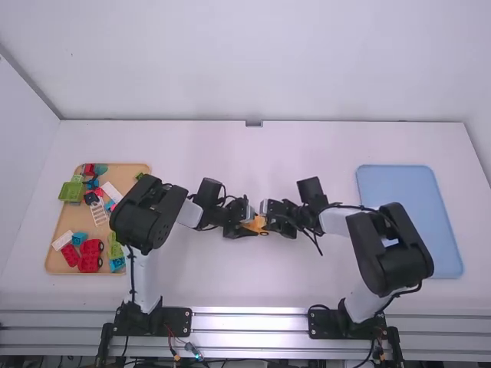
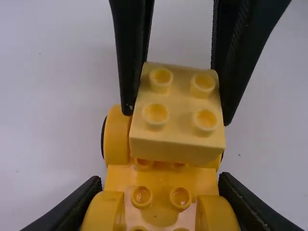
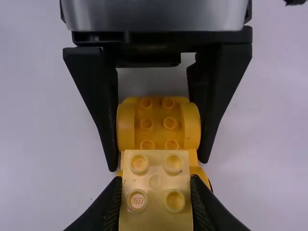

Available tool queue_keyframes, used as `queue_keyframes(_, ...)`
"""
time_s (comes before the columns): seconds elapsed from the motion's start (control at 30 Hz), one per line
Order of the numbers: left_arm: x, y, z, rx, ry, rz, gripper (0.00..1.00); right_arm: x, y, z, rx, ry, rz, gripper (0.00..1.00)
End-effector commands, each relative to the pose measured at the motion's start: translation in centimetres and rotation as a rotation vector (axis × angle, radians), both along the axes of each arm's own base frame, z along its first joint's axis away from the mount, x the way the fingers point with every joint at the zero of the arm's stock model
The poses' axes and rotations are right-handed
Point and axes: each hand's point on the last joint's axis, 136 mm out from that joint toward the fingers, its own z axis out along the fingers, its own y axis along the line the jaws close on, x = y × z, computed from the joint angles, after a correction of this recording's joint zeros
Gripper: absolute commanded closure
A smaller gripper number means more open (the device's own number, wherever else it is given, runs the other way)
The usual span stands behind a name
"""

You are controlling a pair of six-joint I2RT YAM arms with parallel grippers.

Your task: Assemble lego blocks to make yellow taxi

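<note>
Near the table's middle, my left gripper (image 1: 244, 229) and my right gripper (image 1: 270, 224) meet at an orange-yellow wheeled base (image 1: 255, 225). In the left wrist view, my left gripper (image 2: 161, 204) is shut on the sides of the wheeled base (image 2: 161, 180), which has studs on top. My right gripper (image 3: 155, 197) is shut on a pale yellow block (image 3: 155, 182) with studs on top. The pale yellow block (image 2: 178, 130) sits over the base's far end, held between the right gripper's fingers (image 2: 132, 53); whether it is pressed fully down I cannot tell.
At the left, a tan tray (image 1: 130, 175) holds several red, green, blue and white blocks. A blue tray (image 1: 410, 207) lies on the right of the table (image 1: 261, 284), beyond the right arm.
</note>
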Motion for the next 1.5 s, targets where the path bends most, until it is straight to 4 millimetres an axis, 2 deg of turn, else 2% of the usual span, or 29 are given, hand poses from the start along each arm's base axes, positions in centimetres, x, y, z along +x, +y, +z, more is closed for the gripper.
queue_keyframes(0.0, -1.3, 0.8, -2.35, 0.056, 0.075, 0.023, 0.69, -0.48, -0.28, -0.66, -0.002, 0.031, -0.004, 1.0)
queue_keyframes(0.33, -1.3, 0.8, -2.35, 0.056, 0.075, 0.023, 0.69, -0.4, -0.27, -0.63, -0.001, 0.027, -0.004, 0.97)
queue_keyframes(0.73, -1.31, 0.79, -2.32, 0.054, 0.075, 0.022, 0.69, -0.51, -0.04, -0.59, 0.001, 0.024, 0.003, 0.69)
queue_keyframes(1.17, -1.3, 0.8, -2.33, 0.054, 0.075, 0.023, 0.69, -0.51, -0.04, -0.59, 0.001, 0.024, 0.003, 0.53)
queue_keyframes(1.23, -1.31, 0.78, -2.32, 0.054, 0.075, 0.022, 0.69, -0.5, -0.04, -0.59, 0.001, 0.024, 0.003, 0.53)
queue_keyframes(1.47, -1.32, 0.78, -2.32, 0.054, 0.075, 0.022, 0.69, -0.42, -0.13, -0.68, -0.006, 0.024, -0.003, 0.69)
